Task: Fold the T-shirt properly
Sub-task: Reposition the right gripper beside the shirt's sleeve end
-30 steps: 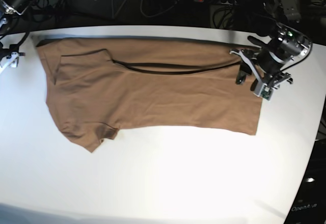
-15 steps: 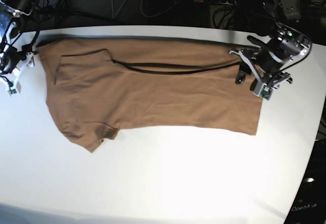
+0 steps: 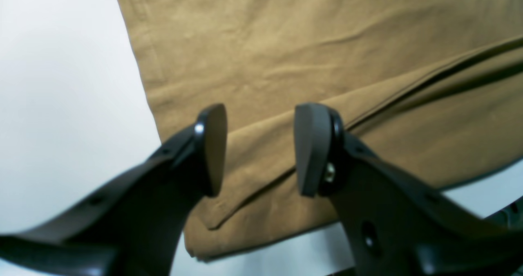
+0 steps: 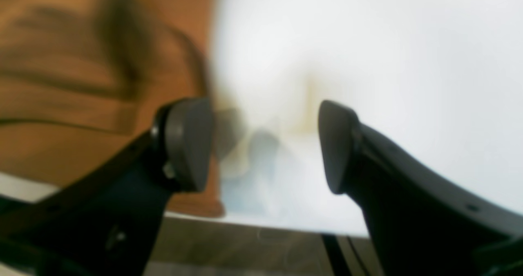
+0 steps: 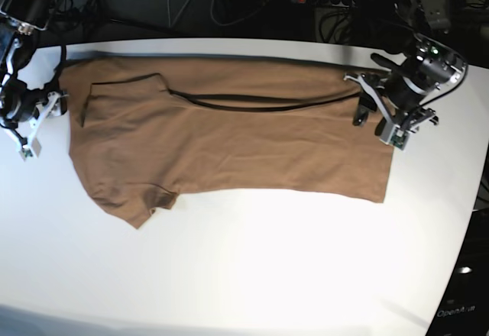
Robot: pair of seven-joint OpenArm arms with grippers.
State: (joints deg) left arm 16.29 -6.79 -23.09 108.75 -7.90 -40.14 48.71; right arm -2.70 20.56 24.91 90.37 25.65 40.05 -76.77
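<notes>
Two arms flank one T-shirt on our white desk. We see the tan-brown shirt spread flat across the far half of the desk, already folded lengthwise: a dark fold line runs along its upper part, one sleeve sticks out toward the near-left, and the hem lies at the base view's right.

Our left end effector sits over the hem corner at that right end. Its jaws stand apart with nothing between them; in the left wrist view the left end effector frames the folded layer's edge, and we cannot tell whether the tips touch the cloth.

Our right end effector is just beside the shirt's left edge, near the collar end. In the blurred right wrist view the right end effector is spread wide over bare desk, empty, with the shirt's edge beside one finger.
</notes>
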